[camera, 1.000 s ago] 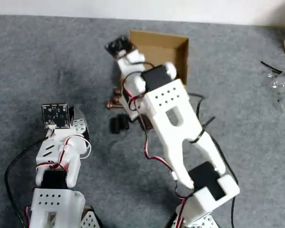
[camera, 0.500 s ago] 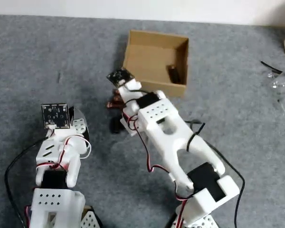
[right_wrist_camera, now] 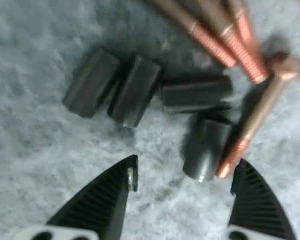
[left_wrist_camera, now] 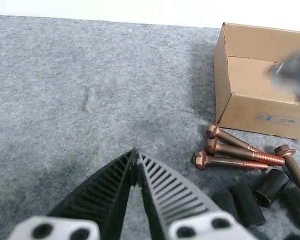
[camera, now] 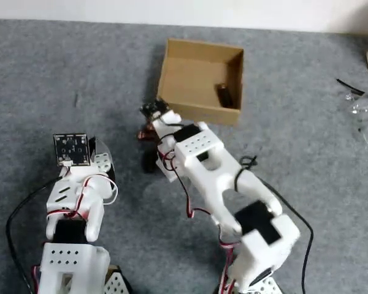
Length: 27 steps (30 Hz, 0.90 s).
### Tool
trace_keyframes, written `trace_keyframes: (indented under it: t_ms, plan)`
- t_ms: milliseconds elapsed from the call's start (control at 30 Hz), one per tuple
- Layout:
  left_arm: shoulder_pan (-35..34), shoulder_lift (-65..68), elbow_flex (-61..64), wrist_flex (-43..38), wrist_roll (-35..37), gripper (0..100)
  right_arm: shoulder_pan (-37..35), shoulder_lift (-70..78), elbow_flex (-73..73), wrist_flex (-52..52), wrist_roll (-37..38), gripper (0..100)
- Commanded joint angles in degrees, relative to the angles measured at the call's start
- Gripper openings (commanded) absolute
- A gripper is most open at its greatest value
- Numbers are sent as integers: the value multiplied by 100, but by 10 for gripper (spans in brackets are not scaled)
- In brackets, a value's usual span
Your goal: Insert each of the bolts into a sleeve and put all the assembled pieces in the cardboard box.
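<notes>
Several copper bolts (left_wrist_camera: 233, 151) and black sleeves (left_wrist_camera: 250, 200) lie loose on the grey carpet just in front of the cardboard box (camera: 199, 76). One dark assembled piece (camera: 224, 95) rests inside the box by its right wall. My right gripper (right_wrist_camera: 186, 170) hangs open just above the pile, with a sleeve (right_wrist_camera: 205, 145) and a bolt (right_wrist_camera: 257, 112) between its fingers, touching neither. The other sleeves (right_wrist_camera: 135, 90) lie side by side beyond it. My left gripper (left_wrist_camera: 136, 161) is shut and empty, well above the carpet, left of the bolts.
The right arm (camera: 199, 150) stretches diagonally from the table's front edge to the pile and covers most of it from above. The left arm (camera: 73, 196) stands at the front left. Cables and clear plastic (camera: 362, 104) lie at the far right.
The right arm has drawn back from over the box and lowered over the bolts and sleeves, uncovering the piece inside the box. The left arm has not moved.
</notes>
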State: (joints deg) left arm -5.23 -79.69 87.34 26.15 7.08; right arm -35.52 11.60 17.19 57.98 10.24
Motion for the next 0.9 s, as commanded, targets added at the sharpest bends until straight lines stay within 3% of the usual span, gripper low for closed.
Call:
trace_keyframes:
  t_ms: [0,233,433,867]
  plan:
    - [75,-48,-40,-132,-26,5,-22,171,-338,-110,-53,274]
    - [75,-75,-40,-132,-26,5,-13,286,-435,-145,-53,268]
    - [75,-75,-40,-132,-26,5,251,286,-426,-365,-53,120]
    - [84,-57,-40,-132,-26,5,734,286,-400,-796,-26,70]
